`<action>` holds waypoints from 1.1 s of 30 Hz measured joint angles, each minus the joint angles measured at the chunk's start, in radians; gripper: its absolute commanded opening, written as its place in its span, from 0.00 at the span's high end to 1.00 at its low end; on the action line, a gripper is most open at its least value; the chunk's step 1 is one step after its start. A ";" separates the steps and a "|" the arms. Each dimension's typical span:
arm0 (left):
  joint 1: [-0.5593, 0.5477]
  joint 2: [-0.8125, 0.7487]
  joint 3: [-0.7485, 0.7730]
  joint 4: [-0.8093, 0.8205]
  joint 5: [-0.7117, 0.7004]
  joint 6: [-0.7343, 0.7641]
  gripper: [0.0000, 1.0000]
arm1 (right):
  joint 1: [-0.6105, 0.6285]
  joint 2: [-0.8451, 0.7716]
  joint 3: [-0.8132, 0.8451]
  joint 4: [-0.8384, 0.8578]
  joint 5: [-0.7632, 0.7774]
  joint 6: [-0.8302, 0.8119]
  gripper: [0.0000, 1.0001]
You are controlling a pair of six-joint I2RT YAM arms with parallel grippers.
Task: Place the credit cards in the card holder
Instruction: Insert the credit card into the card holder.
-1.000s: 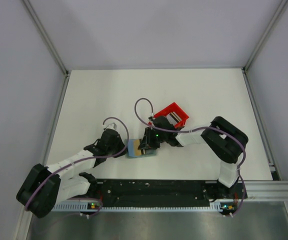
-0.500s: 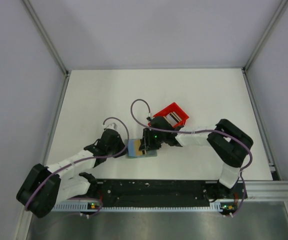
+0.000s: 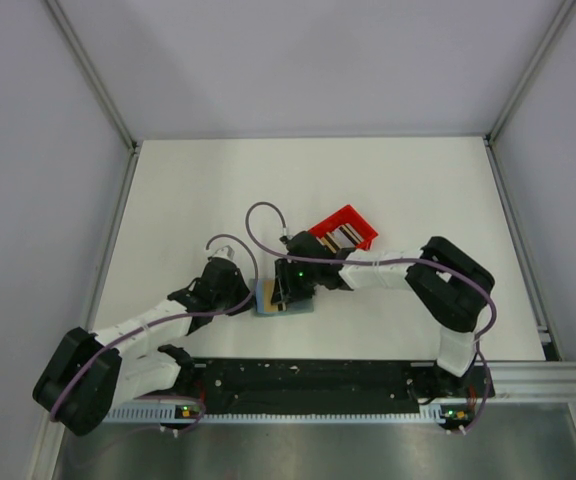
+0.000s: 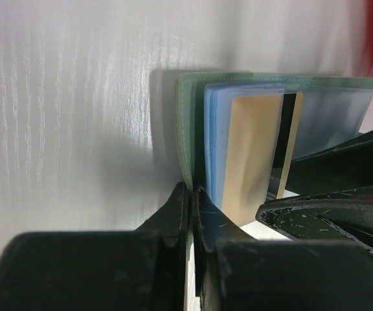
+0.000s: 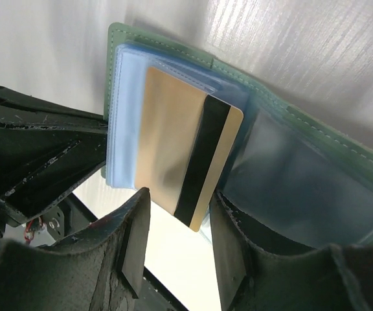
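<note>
Insertion step — credit card [image 5: 173, 142] half in card holder [image 5: 290, 175] sleeve, mid-frame; left gripper [image 4: 190, 191] pinches its cover, right gripper [image 5: 177, 214] straddles card, grip unclear — we push deeper next.

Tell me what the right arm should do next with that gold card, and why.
Probably ease the right gripper toward the left gripper, sliding the gold card deeper into the light blue sleeve of the card holder. Its black-striped end sticks out between the right jaws, and the left jaws pinch the holder's green edge.

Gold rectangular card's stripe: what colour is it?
Black stripe across the thin gold card; clearest in right wrist view.
</note>
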 measured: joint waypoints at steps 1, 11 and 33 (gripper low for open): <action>0.000 0.000 0.000 0.000 0.000 0.000 1.00 | 0.000 0.002 0.004 -0.005 -0.002 -0.004 0.58; 0.000 -0.002 0.000 -0.001 -0.001 0.003 1.00 | 0.000 0.006 0.018 -0.024 0.000 -0.031 0.55; 0.003 -0.018 -0.010 0.004 0.005 0.029 1.00 | -0.012 0.023 0.008 0.053 -0.089 -0.009 0.57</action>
